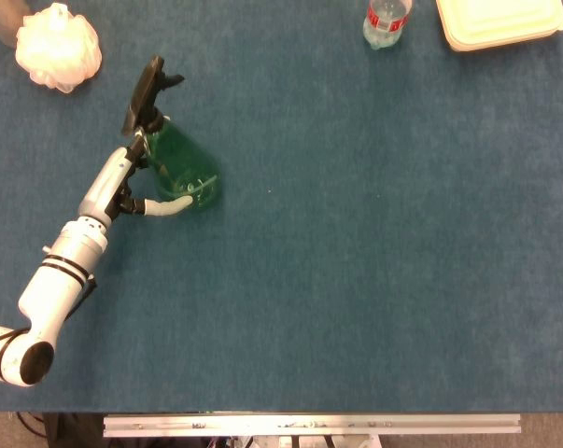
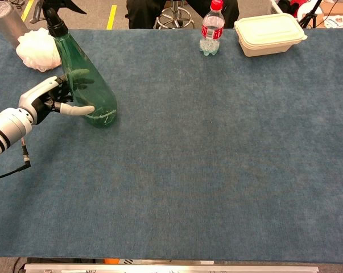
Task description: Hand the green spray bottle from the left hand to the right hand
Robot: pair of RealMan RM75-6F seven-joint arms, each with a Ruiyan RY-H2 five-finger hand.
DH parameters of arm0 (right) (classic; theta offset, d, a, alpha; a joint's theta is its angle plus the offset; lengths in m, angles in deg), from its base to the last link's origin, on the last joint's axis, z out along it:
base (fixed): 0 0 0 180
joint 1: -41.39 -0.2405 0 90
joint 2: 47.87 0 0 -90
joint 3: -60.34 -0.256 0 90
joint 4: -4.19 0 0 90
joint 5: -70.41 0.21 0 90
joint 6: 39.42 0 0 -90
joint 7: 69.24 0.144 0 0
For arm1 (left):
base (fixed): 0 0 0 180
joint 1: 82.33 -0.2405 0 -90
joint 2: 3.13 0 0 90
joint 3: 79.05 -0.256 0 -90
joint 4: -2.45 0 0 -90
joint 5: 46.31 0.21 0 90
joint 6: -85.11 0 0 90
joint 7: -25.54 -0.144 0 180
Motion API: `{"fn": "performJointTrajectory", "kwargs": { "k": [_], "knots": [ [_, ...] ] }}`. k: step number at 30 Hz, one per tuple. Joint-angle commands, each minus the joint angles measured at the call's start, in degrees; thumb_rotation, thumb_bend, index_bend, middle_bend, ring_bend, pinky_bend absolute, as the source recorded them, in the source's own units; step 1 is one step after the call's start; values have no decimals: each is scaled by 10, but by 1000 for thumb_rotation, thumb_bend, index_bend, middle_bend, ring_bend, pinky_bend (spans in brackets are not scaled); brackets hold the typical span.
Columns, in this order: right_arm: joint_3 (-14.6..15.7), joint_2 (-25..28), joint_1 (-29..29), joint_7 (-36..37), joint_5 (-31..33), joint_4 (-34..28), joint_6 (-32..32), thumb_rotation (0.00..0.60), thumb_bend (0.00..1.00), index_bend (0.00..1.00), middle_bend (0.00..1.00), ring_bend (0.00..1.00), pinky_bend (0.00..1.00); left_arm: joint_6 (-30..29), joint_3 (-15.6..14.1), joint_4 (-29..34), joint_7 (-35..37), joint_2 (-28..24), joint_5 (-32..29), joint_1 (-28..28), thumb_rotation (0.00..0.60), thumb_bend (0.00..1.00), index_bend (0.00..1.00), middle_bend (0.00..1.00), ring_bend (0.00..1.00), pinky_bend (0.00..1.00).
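Note:
The green spray bottle [image 1: 183, 168] [image 2: 89, 85], clear green with a black trigger head, stands upright at the left of the blue table. My left hand [image 1: 132, 187] [image 2: 54, 102] grips its lower body from the left side, thumb across the front near the base. Whether the base touches the table or hangs just above it I cannot tell. My right hand shows in neither view.
A white mesh puff [image 1: 59, 47] [image 2: 39, 50] lies at the far left back, with a grey cylinder [image 2: 6, 23] behind it. A water bottle [image 1: 386, 21] [image 2: 211, 28] and a cream lidded box [image 1: 500, 21] [image 2: 270, 34] stand at the back right.

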Motion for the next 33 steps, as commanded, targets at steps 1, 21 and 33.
{"fn": "performJointTrajectory", "kwargs": {
  "k": [1, 21, 33],
  "knots": [
    [0, 0, 0, 1, 1, 1, 0, 600, 279, 320, 409, 340, 231, 2, 2, 1, 1, 2, -4, 1, 600, 172, 118, 205, 155, 285],
    [-3, -6, -6, 6, -1, 9, 4, 600, 280, 340, 411, 340, 231, 2, 8, 17, -4, -1, -10, 0, 600, 172, 298, 332, 254, 357],
    [-3, -4, -38, 24, -29, -10, 33, 600, 279, 339, 411, 340, 230, -4, -9, 83, -10, -79, 39, 3, 600, 173, 297, 334, 256, 360]
  ]
}}
